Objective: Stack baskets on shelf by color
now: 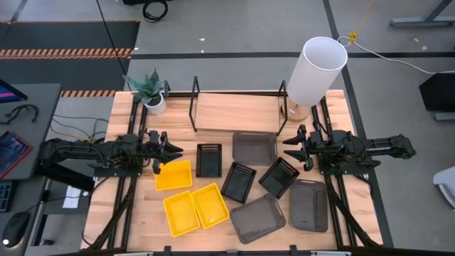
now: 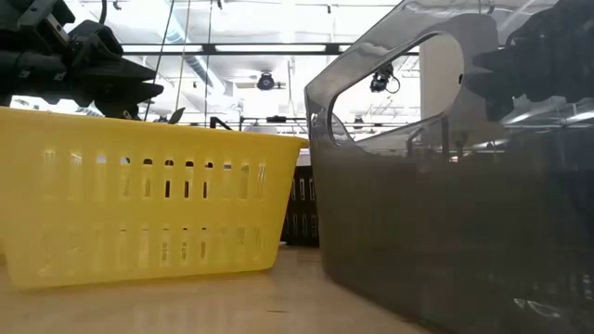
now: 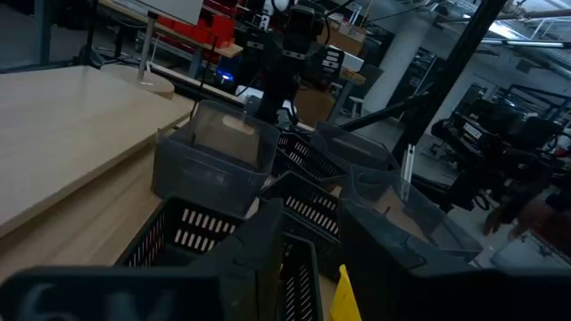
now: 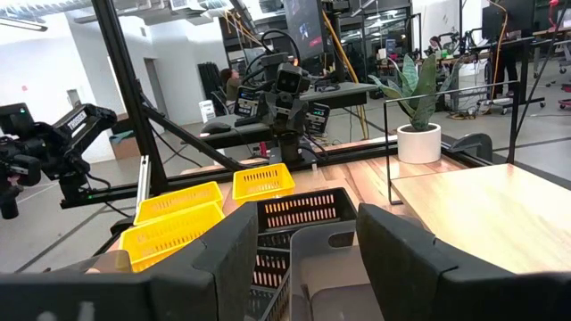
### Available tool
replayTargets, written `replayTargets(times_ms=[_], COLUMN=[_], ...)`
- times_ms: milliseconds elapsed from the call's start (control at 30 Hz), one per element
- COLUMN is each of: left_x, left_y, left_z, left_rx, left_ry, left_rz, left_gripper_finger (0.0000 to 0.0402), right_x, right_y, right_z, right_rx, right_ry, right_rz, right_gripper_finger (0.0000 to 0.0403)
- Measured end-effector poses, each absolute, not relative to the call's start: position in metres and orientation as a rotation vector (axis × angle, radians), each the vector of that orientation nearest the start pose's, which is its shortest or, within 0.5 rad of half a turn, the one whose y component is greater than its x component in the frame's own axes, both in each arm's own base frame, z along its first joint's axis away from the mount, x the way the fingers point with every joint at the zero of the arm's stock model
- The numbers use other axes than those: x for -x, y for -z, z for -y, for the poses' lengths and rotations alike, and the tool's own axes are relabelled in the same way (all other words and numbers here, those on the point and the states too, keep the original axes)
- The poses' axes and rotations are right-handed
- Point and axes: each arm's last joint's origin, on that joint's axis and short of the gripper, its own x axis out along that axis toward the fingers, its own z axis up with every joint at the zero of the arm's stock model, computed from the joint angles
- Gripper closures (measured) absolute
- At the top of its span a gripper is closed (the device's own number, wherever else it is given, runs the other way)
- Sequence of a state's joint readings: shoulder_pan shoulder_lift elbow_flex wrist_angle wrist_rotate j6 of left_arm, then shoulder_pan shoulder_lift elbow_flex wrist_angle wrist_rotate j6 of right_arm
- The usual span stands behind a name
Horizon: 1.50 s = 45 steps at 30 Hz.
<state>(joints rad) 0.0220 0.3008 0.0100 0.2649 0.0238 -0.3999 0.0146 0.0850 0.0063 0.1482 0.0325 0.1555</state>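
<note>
Nine baskets lie loose on the pale wood-grain worktop (image 1: 142, 227), none on the shelf (image 1: 234, 112), a light board between thin black wire uprights at upper centre of the high view. Three are bright yellow plastic with slotted walls: one yellow basket (image 1: 174, 175) left of centre, and two more (image 1: 180, 212) (image 1: 210, 205) touching side by side below it. Three are black baskets with slotted sides: one (image 1: 209, 159) upright in the middle, a second (image 1: 238, 181) tilted just right of it, a third (image 1: 279, 176) farther right. Three larger smoky grey, translucent trays with cut-out handles complete the set: one (image 1: 254, 148) just below the shelf, one (image 1: 257, 217) at lower centre, one (image 1: 308, 205) at lower right.

The left gripper (image 1: 173, 151) hovers at centre left, just above the uppermost yellow basket, its fingers apart and holding nothing. The right gripper (image 1: 290, 147) hangs at centre right, beside the grey tray under the shelf, fingers likewise spread and empty.

A white cylindrical lamp shade (image 1: 316, 71) stands at the shelf's right end; a potted plant (image 1: 151, 92) in a white pot sits at its left. Beyond the worktop, a grey floor with hazard-striped tape, and a workshop with benches.
</note>
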Motion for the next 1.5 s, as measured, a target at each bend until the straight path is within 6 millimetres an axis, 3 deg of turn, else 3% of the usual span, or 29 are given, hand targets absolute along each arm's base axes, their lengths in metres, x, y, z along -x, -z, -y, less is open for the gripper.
replayTargets(times_ms=[333,467,700,833,1167,1500], left_x=[-0.116,-0.116,-0.116,-0.116,-0.116,-0.116], left_y=[-0.166,-0.166,-0.166,-0.167,-0.167,-0.166], left_z=[-0.002,-0.002,-0.002,-0.002,-0.002,-0.002], left_rx=[0.400,0.400,0.400,0.400,0.400,0.400], left_ry=[-0.004,-0.004,-0.004,-0.004,-0.003,-0.004], left_rz=[-0.026,-0.026,-0.026,-0.026,-0.026,-0.026], left_gripper_finger=[0.0285,0.0285,0.0285,0.0285,0.0285,0.0285], right_x=[-0.102,-0.101,-0.100,-0.100,-0.114,-0.144], right_y=[-0.174,-0.182,-0.188,-0.188,-0.171,-0.189], right_z=[-0.001,-0.001,-0.002,-0.003,-0.008,-0.030], right_rx=[-0.160,-0.164,-0.312,-0.257,-0.296,-0.268], right_ry=[0.012,0.005,-0.047,-0.099,-0.126,-0.231], right_rz=[0.077,0.161,0.217,0.219,-0.005,-0.202], right_gripper_finger=[0.0206,0.0206,0.0206,0.0206,0.0206,0.0206])
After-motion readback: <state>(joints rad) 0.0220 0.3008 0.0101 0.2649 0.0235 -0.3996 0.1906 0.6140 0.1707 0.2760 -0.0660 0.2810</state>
